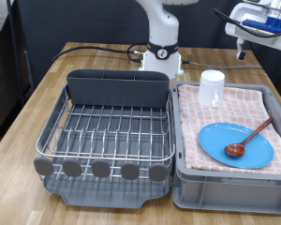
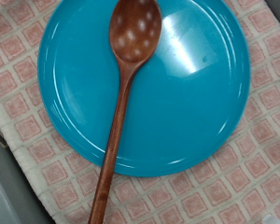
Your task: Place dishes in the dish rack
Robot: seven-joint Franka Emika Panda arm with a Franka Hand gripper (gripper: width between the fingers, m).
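Observation:
The light-blue plate (image 1: pixel 235 144) lies on the pink checked cloth (image 1: pixel 206 120) in the light grey bin (image 1: pixel 225 183) at the exterior view's right. The brown wooden spoon (image 1: pixel 249 137) rests on the plate, its bowl on the plate and its handle past the rim. The wrist view looks straight down on the plate (image 2: pixel 191 93) and the spoon (image 2: pixel 121 103); no fingers show there. The white cup (image 1: pixel 212 88) stands upside down on the cloth behind the plate. The dish rack (image 1: pixel 108 131) at the left holds no dishes. The robot's hand (image 1: pixel 260 21) hangs high above the bin, holding nothing visible.
The rack's tall grey utensil compartment (image 1: pixel 117 87) stands at its far side, and round tabs (image 1: pixel 101 169) line its near edge. The robot's white base (image 1: pixel 162 52) and a black cable (image 1: pixel 94 49) sit at the back of the wooden table (image 1: pixel 28 112).

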